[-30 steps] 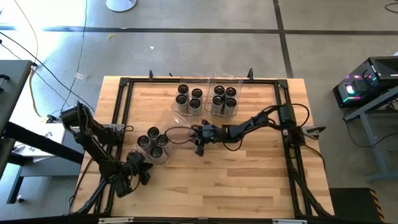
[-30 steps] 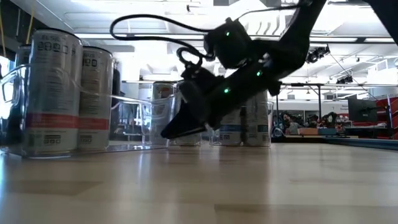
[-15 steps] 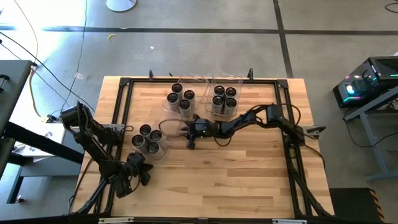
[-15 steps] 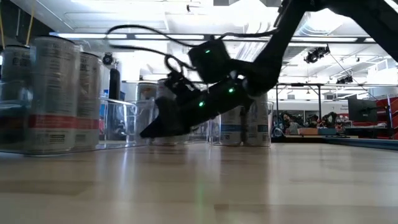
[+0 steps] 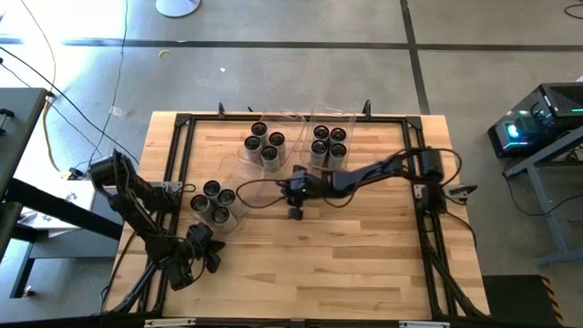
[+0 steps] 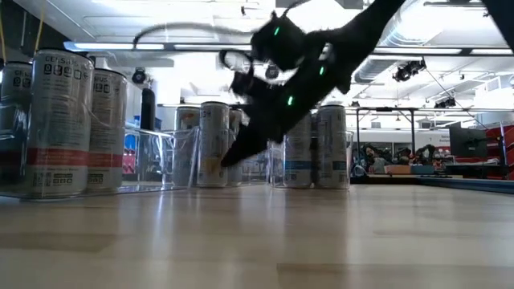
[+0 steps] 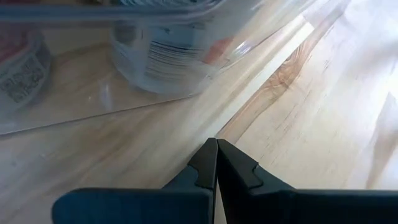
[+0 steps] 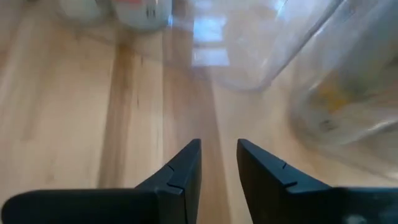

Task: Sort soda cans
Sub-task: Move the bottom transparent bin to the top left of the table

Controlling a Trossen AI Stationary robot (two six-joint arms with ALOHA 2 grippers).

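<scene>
We see the right gripper (image 5: 293,202), fingers slightly parted on nothing, mid-table beside the clear bins (image 5: 239,171) holding the soda cans (image 5: 265,146); the left gripper (image 5: 211,252) rests pressed together at the near-left corner. Our worry: the arm clips a bin wall and shoves or topples cans. Can lettering is too blurred to read.

Right gripper (image 5: 294,212) pulled back from the left-hand bin of soda cans (image 5: 215,202). That bin sits farther from the table's middle than a second ago. The middle can group (image 5: 265,147) also shifted left, away from the right-hand group (image 5: 329,144).
</scene>
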